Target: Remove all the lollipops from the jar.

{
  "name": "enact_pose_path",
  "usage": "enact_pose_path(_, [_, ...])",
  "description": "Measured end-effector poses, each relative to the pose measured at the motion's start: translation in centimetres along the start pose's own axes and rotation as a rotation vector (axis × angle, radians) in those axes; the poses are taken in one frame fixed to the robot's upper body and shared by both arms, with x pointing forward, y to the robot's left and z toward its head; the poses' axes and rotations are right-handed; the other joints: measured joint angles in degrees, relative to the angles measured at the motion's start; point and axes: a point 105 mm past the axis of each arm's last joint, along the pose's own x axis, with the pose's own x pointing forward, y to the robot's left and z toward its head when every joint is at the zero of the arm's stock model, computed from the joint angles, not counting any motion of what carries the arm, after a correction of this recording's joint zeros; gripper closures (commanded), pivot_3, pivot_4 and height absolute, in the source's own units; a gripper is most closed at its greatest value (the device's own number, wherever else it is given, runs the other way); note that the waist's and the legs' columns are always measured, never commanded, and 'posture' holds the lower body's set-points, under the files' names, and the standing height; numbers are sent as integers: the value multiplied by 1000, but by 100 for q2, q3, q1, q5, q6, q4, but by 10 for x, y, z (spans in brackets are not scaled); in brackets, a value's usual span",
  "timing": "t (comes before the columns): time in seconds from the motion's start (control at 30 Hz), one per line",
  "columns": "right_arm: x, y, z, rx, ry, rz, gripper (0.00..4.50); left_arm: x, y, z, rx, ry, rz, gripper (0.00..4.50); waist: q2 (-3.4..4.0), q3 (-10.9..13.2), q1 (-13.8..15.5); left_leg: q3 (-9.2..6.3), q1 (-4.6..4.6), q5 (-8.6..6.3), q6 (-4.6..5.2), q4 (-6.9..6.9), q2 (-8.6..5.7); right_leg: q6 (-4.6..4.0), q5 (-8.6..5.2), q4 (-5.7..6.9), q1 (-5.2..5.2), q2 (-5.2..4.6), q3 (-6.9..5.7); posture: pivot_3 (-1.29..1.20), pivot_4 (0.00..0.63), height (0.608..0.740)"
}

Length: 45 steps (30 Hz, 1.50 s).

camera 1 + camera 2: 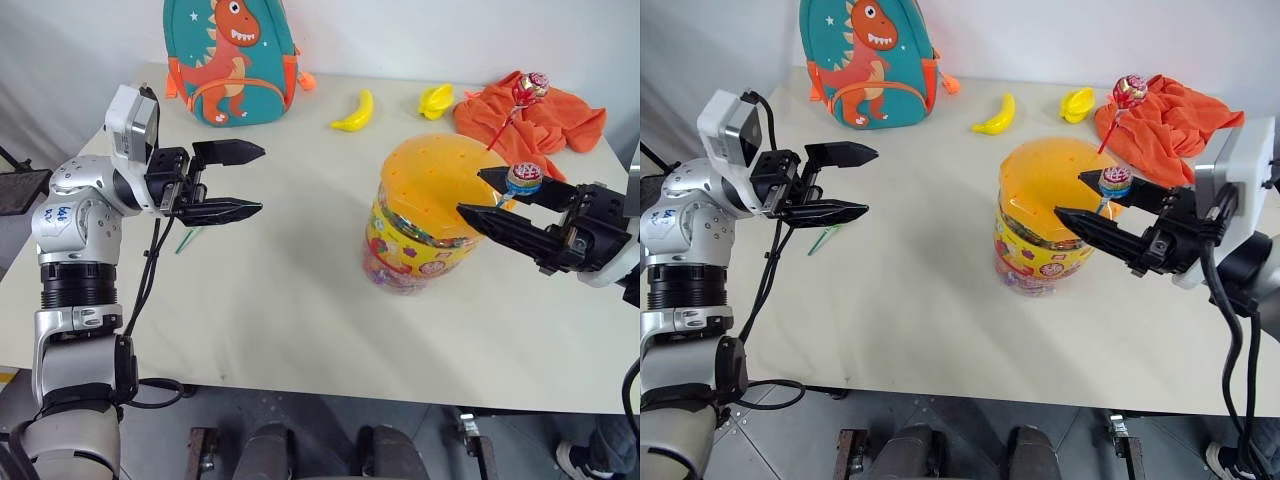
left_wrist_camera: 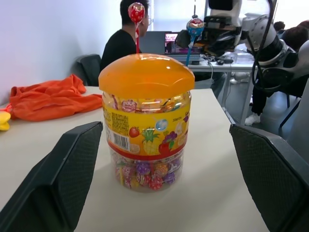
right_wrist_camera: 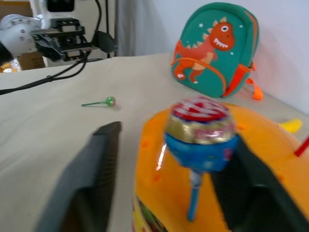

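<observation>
Green lollipop (image 3: 107, 102) beyond jar (image 3: 193, 193), perhaps

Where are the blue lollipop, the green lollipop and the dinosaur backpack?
blue lollipop (image 3: 200, 129): right wrist view, wrapped head.
green lollipop (image 3: 110, 101): right wrist view, head, on table.
dinosaur backpack (image 1: 232, 62): left eye view, front panel.

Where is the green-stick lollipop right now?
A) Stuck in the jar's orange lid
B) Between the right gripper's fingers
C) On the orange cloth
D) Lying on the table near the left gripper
D: the green-stick lollipop lies flat on the table, beside the left gripper.
</observation>
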Motion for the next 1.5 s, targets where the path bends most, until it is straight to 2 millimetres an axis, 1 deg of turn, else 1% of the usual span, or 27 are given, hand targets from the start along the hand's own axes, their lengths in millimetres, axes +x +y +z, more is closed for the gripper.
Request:
enact_pose_path(0.1, [0, -5, -1, 4, 8, -15, 3998, -1, -1, -2, -7, -5, 1, 0, 0, 0, 1, 1, 0, 0, 0, 0, 0, 0, 0, 0, 0, 0, 0, 0, 150, 740])
enact_pose_path(0.13, [0, -7, -2, 6, 10, -19, 4412, -1, -1, -1, -7, -10, -1, 0, 0, 0, 4, 1, -1, 0, 0, 0, 0, 0, 0, 0, 0, 0, 0, 0, 150, 740])
enact_pose_path(0.2, [1, -7, -2, 6, 9, -14, 4465, -1, -1, -1, -6, -17, -3, 0, 0, 0, 5, 0, 0, 0, 0, 0, 0, 0, 0, 0, 0, 0, 0, 0, 150, 740])
enact_pose_path(0.33, [4, -14, 15, -38, -29, -23, 4465, -4, 0, -1, 0, -1, 5, 0, 0, 0, -9, -1, 1, 0, 0, 0, 1, 0, 0, -3, -2, -1, 0, 0, 150, 740])
enact_pose_path(0.43, [2, -25, 28, -62, -51, -71, 4465, -6, -1, 1, 10, 0, 9, 0, 0, 0, 4, 0, 0, 0, 0, 1, 0, 0, 0, -2, -1, -1, 1, 0, 150, 740])
enact_pose_path(0.5, [-4, -33, 35, -70, -54, -120, 4465, -8, -1, 2, 13, 1, 11, 0, 0, 0, 11, 0, -1, 0, 1, 0, 0, 0, 0, -2, -1, -1, 1, 0, 150, 740])
enact_pose_path(0.57, [-14, -45, 42, -74, -42, -187, 4465, -11, -1, 4, 18, 8, 17, 0, 0, 0, 13, 3, -2, -1, 1, -1, -1, 0, 0, -2, -1, -2, 0, 0, 150, 740])
enact_pose_path(0.63, [-30, -59, 46, -60, -34, -273, 4465, -12, -1, 7, 21, -3, 16, 0, 0, 0, 18, 3, -3, -1, 2, -2, -2, 0, 0, -2, 0, -2, 0, 0, 150, 740])
enact_pose_path(0.67, [-39, -65, 43, -50, -5, -313, 4465, -13, -2, 8, 22, -7, 14, 0, 0, 0, 27, 1, -3, -1, 2, -2, -2, 0, 0, -2, 1, -2, 0, 0, 150, 740])
enact_pose_path(0.77, [-66, -81, 29, 1, 78, -418, 4465, -14, -2, 10, 26, -12, 14, 0, -3, -2, 19, 8, -3, -2, 3, -1, -3, 0, 0, -2, 1, -2, 2, 0, 150, 740])
enact_pose_path(0.83, [-80, -86, 14, 49, 151, -465, 4465, -14, -2, 10, 26, -12, 12, 0, -3, -2, 18, 9, -2, -2, 3, -3, -2, 0, 0, -2, 1, -2, 2, 0, 150, 740])
enact_pose_path(0.9, [-102, -95, -19, 128, 332, -554, 4465, -13, -2, 10, 26, -12, 11, 0, -5, -3, 15, 12, -3, -2, 3, -2, -2, 0, 0, -3, 1, -2, 3, 0, 150, 740])
enact_pose_path(0.93, [-110, -97, -32, 153, 397, -586, 4465, -13, -2, 10, 25, -11, 10, 0, -5, -3, 16, 14, -2, -2, 4, -2, -2, 0, 0, -3, 1, -2, 5, 0, 150, 740])
enact_pose_path(0.97, [-119, -99, -51, 188, 482, -620, 4465, -13, -3, 10, 24, -11, 9, 0, -5, -3, 14, 14, -2, -2, 4, -2, -2, 0, 0, -3, 1, -2, 5, 0, 150, 740])
enact_pose_path(1.03, [-128, -99, -83, 235, 610, -649, 4465, -12, -3, 9, 21, -13, 3, 0, -5, -3, 2, 14, -1, -2, 4, -3, -1, 0, 0, -3, -1, -2, 6, 0, 150, 740])
enact_pose_path(1.13, [-133, -98, -117, 287, 708, -696, 4465, -9, -3, 9, 21, -14, -7, 0, -5, -3, -6, 13, -1, -2, 4, -2, 0, 0, 0, -4, -2, -2, 6, 0, 150, 740])
enact_pose_path(1.2, [-141, -103, -139, 321, 766, -765, 4465, -8, -3, 10, 23, -18, -14, 0, -4, -3, -10, 12, -1, -2, 4, -2, -1, 0, 0, -4, -3, -2, 6, 0, 150, 740])
enact_pose_path(1.27, [-150, -104, -156, 353, 813, -815, 4465, -8, -3, 10, 24, -18, -14, 0, -3, -4, 5, 13, -2, -2, 4, -2, -2, 0, 0, -4, -3, -3, 5, 0, 150, 740])
enact_pose_path(1.37, [-155, -106, -167, 369, 846, -850, 4465, -8, -3, 11, 25, -19, -15, 0, -2, -4, 5, 13, -2, -2, 4, -3, -2, 0, 0, -4, -3, -3, 6, 0, 150, 740])
enact_pose_path(1.43, [-158, -108, -168, 365, 854, -872, 3901, -8, -4, 11, 26, -19, -18, 0, -2, -5, 4, 13, -2, -2, 4, -3, -2, 0, 0, -4, -3, -3, 5, 0, 150, 740])
enact_pose_path(1.5, [-154, -105, -169, 379, 849, -847, 3355, -8, -5, 12, 26, -17, -21, 0, -1, -5, -3, 13, -1, -2, 4, -3, 0, 0, 0, -4, -3, -2, 5, 0, 150, 740])
